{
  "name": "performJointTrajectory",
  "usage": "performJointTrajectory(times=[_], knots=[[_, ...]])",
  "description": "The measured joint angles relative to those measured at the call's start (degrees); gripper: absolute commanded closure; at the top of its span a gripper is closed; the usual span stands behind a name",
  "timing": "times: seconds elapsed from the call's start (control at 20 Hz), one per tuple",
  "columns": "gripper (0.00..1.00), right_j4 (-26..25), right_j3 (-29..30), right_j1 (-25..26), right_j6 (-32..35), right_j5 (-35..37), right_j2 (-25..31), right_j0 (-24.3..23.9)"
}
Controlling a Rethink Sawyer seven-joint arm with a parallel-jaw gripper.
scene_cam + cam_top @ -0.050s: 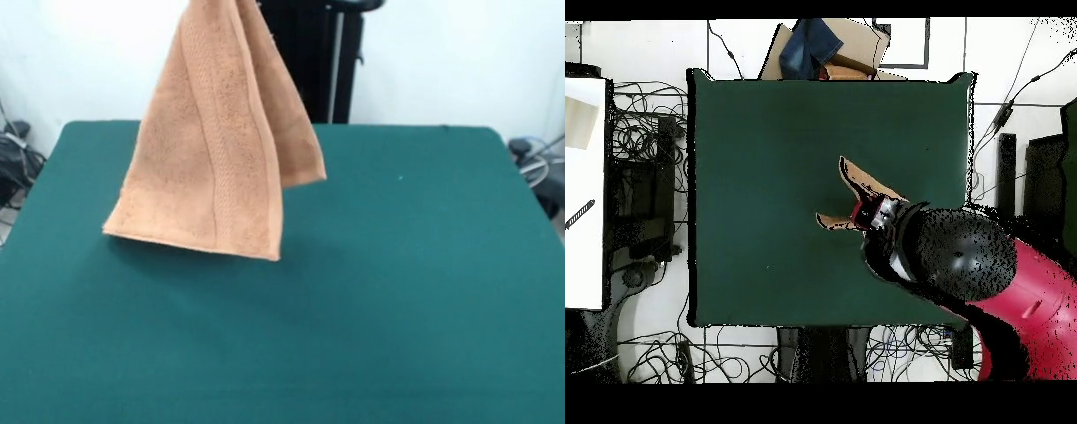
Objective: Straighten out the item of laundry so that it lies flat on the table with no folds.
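- The pincer [865, 214] holds the peach-orange terry towel [212, 141] up; it is closed on the cloth.
- We should lower it slowly, dragging across the dark green felt bench [406, 291].

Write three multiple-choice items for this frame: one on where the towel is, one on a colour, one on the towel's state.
1. Where is the towel?
A. Hanging above the table, held up from the top
B. Spread flat at the table's centre
C. On the floor beside the table

2. What colour is the table top?
A. White
B. Dark green
C. Red

3. In what state is the towel?
A. Laid flat with no folds
B. Rolled into a tight ball
C. Draped and folded over, with two layers hanging down

Answers:
1. A: in the front view it hangs from the top edge; in the overhead view it sits at the gripper.
2. B: both views show a green surface.
3. C: a shorter layer hangs behind the front one.
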Motion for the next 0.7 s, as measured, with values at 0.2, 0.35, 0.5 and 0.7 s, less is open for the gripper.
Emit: performJointTrajectory(times=[0.2, 0.35, 0.5, 0.7], knots=[[1.00, -0.1, 0.0, 0.0, 0.0, 0.0, 0.7, -0.2], [1.00, -0.1, 0.0, 0.0, 0.0, 0.0, 1.1, -0.2], [1.00, -0.1, 0.0, 0.0, 0.0, 0.0, 2.0, -0.4], [1.00, -0.1, 0.0, 0.0, 0.0, 0.0, 2.7, -0.6]])
